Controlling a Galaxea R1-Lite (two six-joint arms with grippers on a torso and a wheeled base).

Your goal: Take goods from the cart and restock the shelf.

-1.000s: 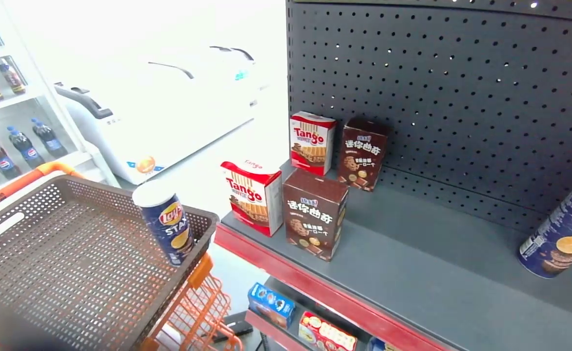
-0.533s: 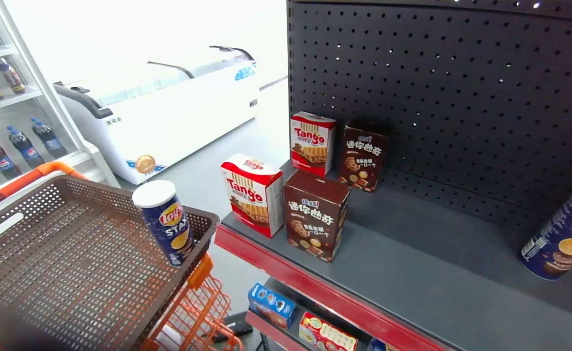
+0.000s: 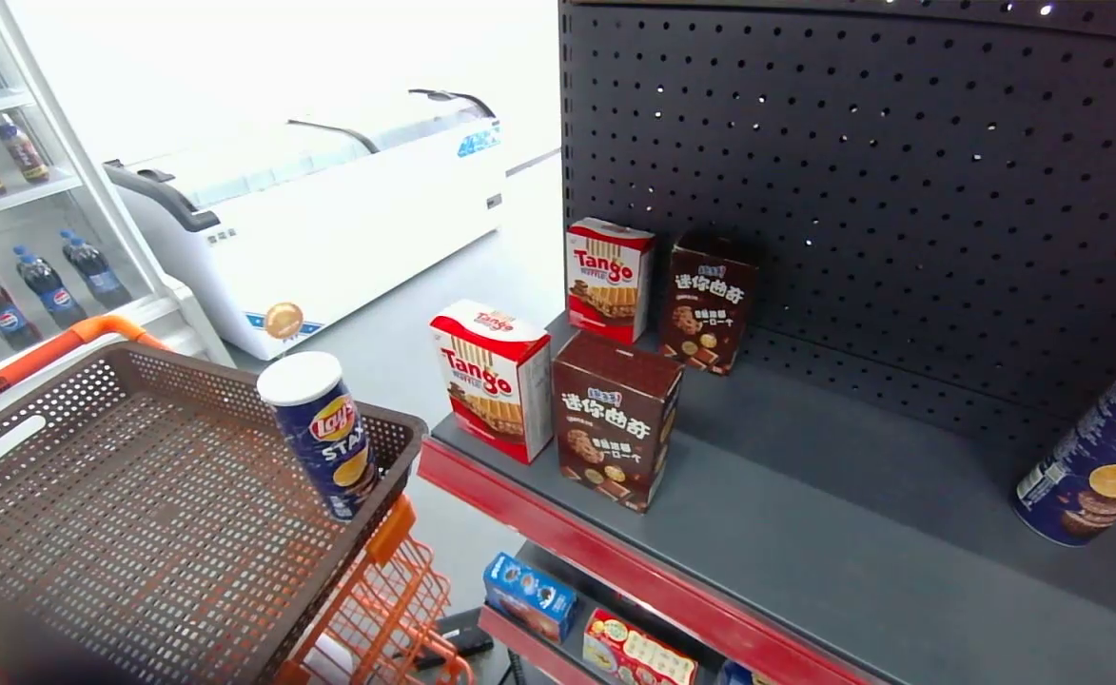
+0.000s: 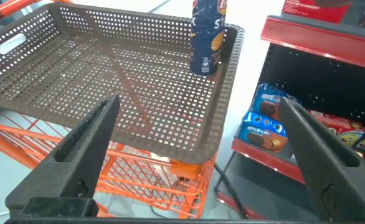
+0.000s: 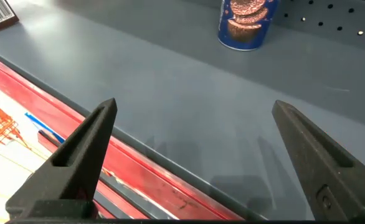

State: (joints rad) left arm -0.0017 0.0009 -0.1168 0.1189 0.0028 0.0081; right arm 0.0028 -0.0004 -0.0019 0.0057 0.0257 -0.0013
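I see a brown perforated basket [image 3: 91, 495] on an orange wire cart [image 3: 377, 609]. The can [image 3: 324, 433] in it is dark blue with a white lid. The shelf [image 3: 805, 533] is grey, red along its front edge, backed by black pegboard [image 3: 852, 171] dotted with holes. On it are red-and-white boxes [image 3: 491, 381] and dark brown boxes [image 3: 615, 419].

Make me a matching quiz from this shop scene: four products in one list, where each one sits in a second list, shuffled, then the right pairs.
Things:
1. white-lidded chip can
2. second chip can
3. front red wafer box
4. blue biscuit pack

Places:
A. below the red shelf edge
B. in the brown cart basket, at a corner
C. far right of the grey shelf
D. at the grey shelf's front left corner, beside a brown box

Pairs: 1-B, 2-C, 3-D, 4-A
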